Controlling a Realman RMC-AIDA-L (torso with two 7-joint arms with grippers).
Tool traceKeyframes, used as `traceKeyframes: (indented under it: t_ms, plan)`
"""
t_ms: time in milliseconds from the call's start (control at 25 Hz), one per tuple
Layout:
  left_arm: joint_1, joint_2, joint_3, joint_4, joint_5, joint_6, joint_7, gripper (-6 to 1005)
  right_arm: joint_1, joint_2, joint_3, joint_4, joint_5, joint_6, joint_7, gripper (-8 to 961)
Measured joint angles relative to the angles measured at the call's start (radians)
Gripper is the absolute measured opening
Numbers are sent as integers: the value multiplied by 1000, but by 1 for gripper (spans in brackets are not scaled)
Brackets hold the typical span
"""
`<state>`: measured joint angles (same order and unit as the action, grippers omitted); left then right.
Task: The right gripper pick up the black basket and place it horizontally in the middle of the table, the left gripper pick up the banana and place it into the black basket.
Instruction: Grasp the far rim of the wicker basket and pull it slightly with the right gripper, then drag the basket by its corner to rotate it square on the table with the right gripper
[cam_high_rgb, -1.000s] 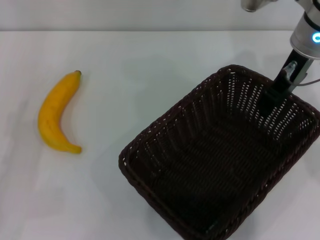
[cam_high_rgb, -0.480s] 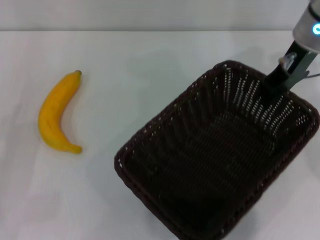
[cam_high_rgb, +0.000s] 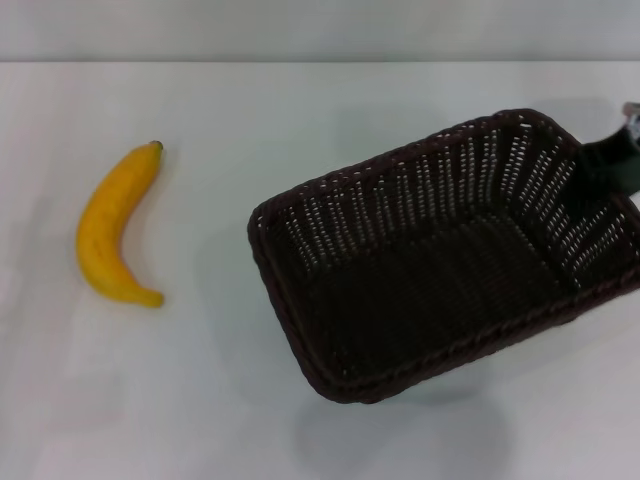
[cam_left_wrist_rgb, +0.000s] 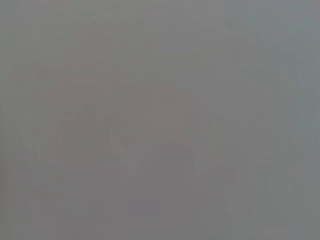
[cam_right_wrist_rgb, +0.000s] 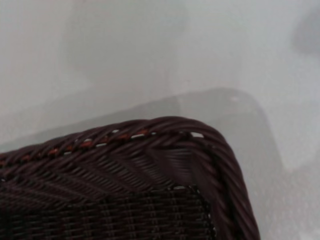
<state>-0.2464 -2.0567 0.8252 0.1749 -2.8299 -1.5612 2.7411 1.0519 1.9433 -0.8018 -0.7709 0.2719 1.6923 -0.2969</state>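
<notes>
Basket rotation in progress.
You are seeing the right gripper (cam_high_rgb: 618, 160) grasping the far right rim of the black basket (cam_high_rgb: 440, 260), swinging it from diagonal toward horizontal and toward the back since the earlier frame; the banana (cam_high_rgb: 112, 228) is lying untouched on the tabletop (cam_high_rgb: 300, 110), well left.

Black basket (cam_high_rgb: 440, 270): very dark brown-black wicker, open-weave slatted sides letting pale specks through, thick braided rim with a few reddish-orange flecks in the right wrist view (cam_right_wrist_rgb: 150, 150). Banana (cam_high_rgb: 112, 228): yellow-orange, small dark stem tip. Counter (cam_high_rgb: 200, 400): plain white, unpatterned. Right gripper (cam_high_rgb: 612, 165): black.
</notes>
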Motion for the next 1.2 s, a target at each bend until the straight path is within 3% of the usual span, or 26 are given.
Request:
traceKeyframes:
  t_ms: [320, 480, 760, 880, 1000, 1200]
  plan:
    - [-38, 16, 2, 0, 7, 41, -1, 863, -180, 64, 60, -240, 72, 61, 81, 139]
    - [-57, 23, 3, 0, 8, 53, -2, 863, -251, 81, 46, -317, 139, 35, 132, 138]
    - [-84, 34, 0, 1, 7, 75, -2, 863, -273, 83, 19, -316, 156, 22, 187, 137]
    - [-92, 39, 0, 1, 7, 87, -2, 863, -269, 83, -44, -320, 159, 16, 228, 136]
    - [-99, 42, 0, 1, 7, 102, -2, 863, -266, 76, -125, -321, 187, -4, 264, 135]
    - [-107, 44, 0, 2, 6, 124, -1, 863, -253, 65, -143, -322, 205, -17, 262, 132]
